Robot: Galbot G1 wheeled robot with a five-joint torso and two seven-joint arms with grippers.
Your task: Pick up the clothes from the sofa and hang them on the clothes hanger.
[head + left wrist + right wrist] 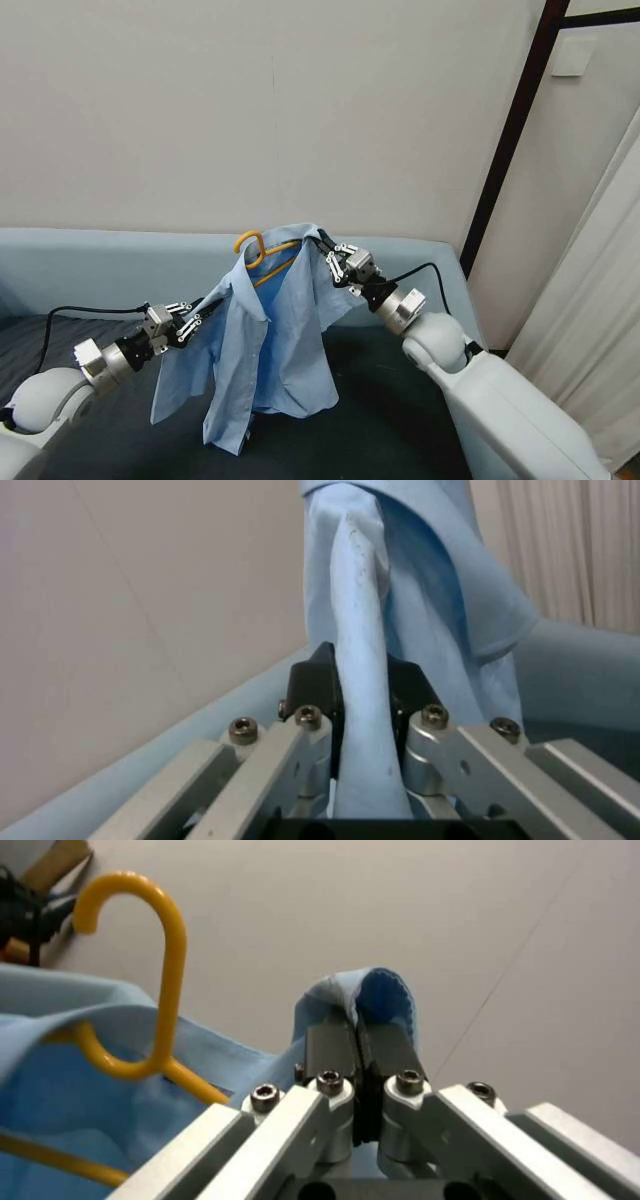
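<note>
While left pincer (205, 312) and right pincer (330, 258) clench soft folds, pale-blue shirt (285, 345), draped over curved yellow hanger (250, 243).

Blue shirt (280, 350) (aloft) on yellow hanger (170, 982)

Plain cream wall (250, 110) across the back, faint vertical seam down it. Light blue sofa (100, 265) along that wall, dark grey seat cushion (390, 410) below the backrest. Dark post (505, 160) just right of the sofa, paler wall panel (590, 150) beyond, small square plate (572, 57) on it. White curtain (600, 340) far right. Soft, even indoor light.
</note>
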